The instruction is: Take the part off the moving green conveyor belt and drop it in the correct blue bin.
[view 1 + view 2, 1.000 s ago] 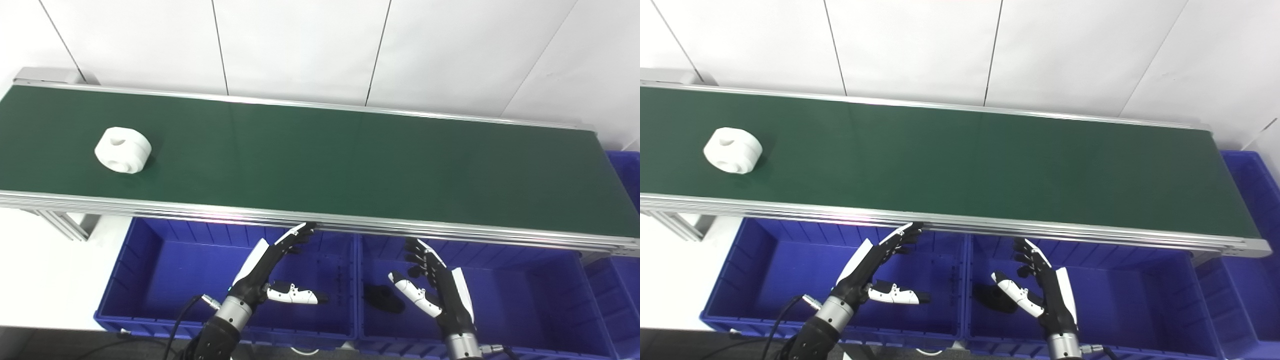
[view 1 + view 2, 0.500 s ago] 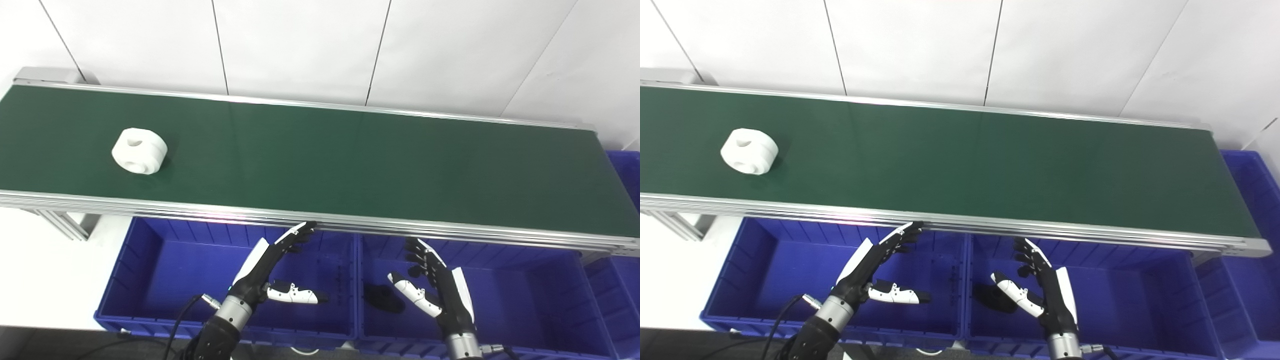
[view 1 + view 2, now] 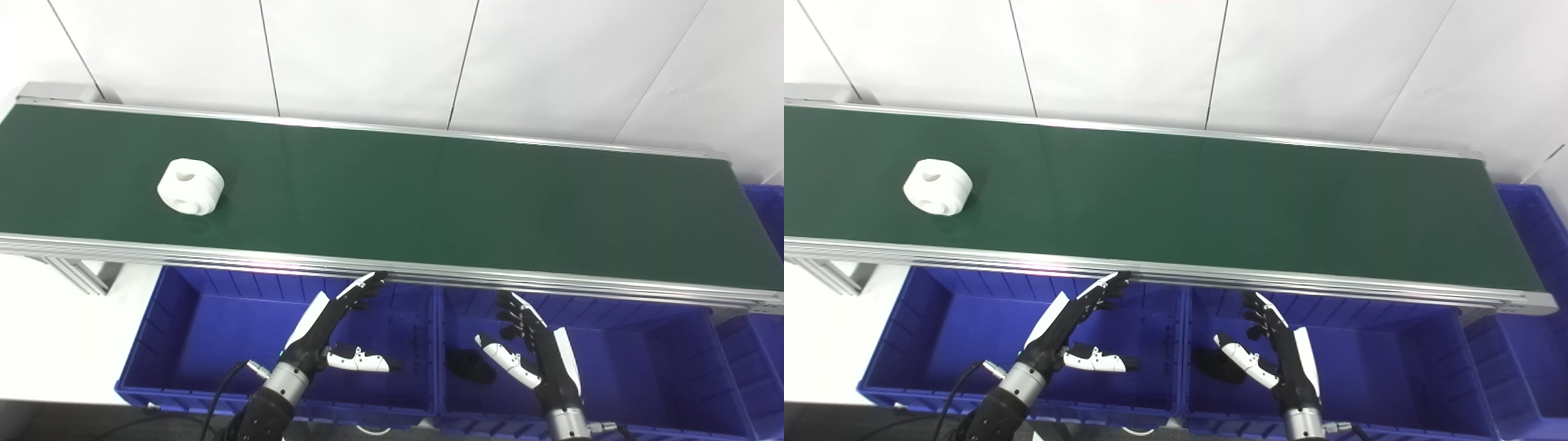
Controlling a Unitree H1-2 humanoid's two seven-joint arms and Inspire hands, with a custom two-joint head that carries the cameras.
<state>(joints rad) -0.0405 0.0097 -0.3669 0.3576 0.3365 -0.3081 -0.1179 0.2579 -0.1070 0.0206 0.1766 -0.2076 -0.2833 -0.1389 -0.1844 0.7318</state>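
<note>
A white ring-shaped part (image 3: 190, 195) with a hole through its middle lies on the green conveyor belt (image 3: 429, 190), toward the belt's left end and nearer its front rail than its back one, with nothing touching it. Both hands hang below the front rail, over the blue bins: the left hand (image 3: 334, 334) is open and empty, fingers stretched up toward the rail and thumb out to the side, above the left blue bin (image 3: 184, 324); the right hand (image 3: 531, 348) is likewise open and holds nothing, fingers apart, above the middle blue bin (image 3: 661, 361). A small dark part (image 3: 470, 365) lies on the floor of that middle bin, and a third blue bin (image 3: 765, 208) shows at the belt's right end. The step in hand looks like waiting for the pick, as no hand has reached over the belt and the part is well apart from both. The left hand is the nearer one, so the next move probably falls to it: lift over the front rail, meet the part on the belt with fingers spread wide enough to span the ring, and close on its outer wall. Timing matters on a moving belt. Which bin suits a white part cannot be told from here, though the dark part in the middle bin hints that the left one may be meant.
</note>
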